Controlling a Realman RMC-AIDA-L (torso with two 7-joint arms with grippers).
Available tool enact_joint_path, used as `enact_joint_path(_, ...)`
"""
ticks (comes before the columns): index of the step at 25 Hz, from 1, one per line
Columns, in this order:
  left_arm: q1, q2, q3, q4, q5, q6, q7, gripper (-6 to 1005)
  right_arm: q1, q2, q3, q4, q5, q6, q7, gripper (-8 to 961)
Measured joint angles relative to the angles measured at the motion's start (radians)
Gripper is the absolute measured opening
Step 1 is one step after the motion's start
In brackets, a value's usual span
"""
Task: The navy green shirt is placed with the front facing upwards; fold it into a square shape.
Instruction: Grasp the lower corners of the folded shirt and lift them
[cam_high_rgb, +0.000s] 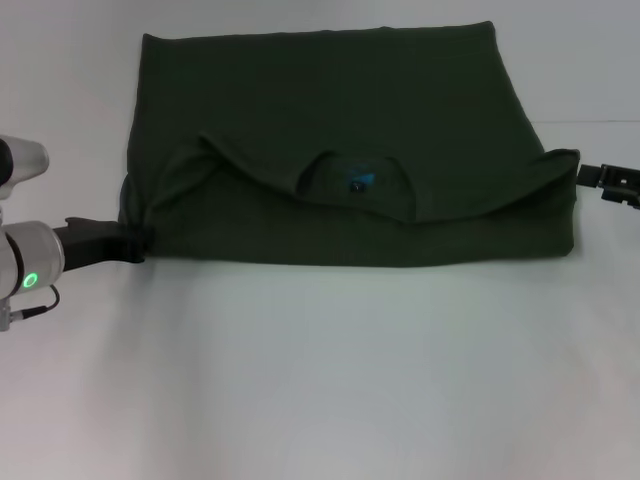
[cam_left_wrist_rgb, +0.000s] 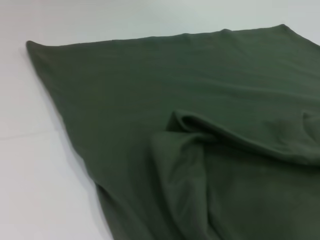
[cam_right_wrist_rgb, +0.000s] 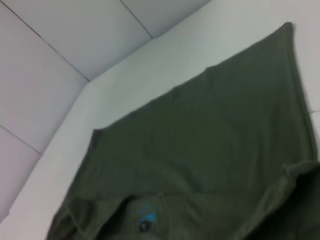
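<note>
left gripper (cam_high_rgb: 138, 242): at near-left shirt corner, closure unclear | navy green shirt (cam_high_rgb: 340, 120): folded on tabletop (cam_high_rgb: 320, 380), spread between both grippers, collar label beyond | right gripper (cam_high_rgb: 592, 176): at right shirt edge, closure unclear | risk: uneven release bunching fold

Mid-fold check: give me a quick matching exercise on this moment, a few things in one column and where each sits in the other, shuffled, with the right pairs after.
Things:
1. left gripper
2. right gripper
3. blue neck label
4. navy green shirt

Places:
A. in the collar opening, about the middle of the near fold
B. at the shirt's near corner on the robot's left
C. spread across the far half of the white table, folded over on itself
D. at the shirt's edge on the robot's right

Pairs: 1-B, 2-D, 3-A, 4-C
</note>
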Motion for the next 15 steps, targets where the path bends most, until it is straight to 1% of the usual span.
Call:
enact_joint_path(6,0.0,0.0,-0.003,0.008,0.002,-0.001,-0.018,123,0.018,0.0,-0.001,0.002,-0.101,0.02,0.023,718)
enact_joint_path(10,0.007,0.0,-0.004,0.025,0.002,0.009,-0.037,54,0.037,0.017,-0.001,0.007,-0.166,0.051,0.026,718)
enact_joint_path(15,0.008,-0.001,-0.001,0.025,0.002,0.018,-0.039,57,0.051,0.041,-0.004,0.01,-0.229,0.113,0.036,711)
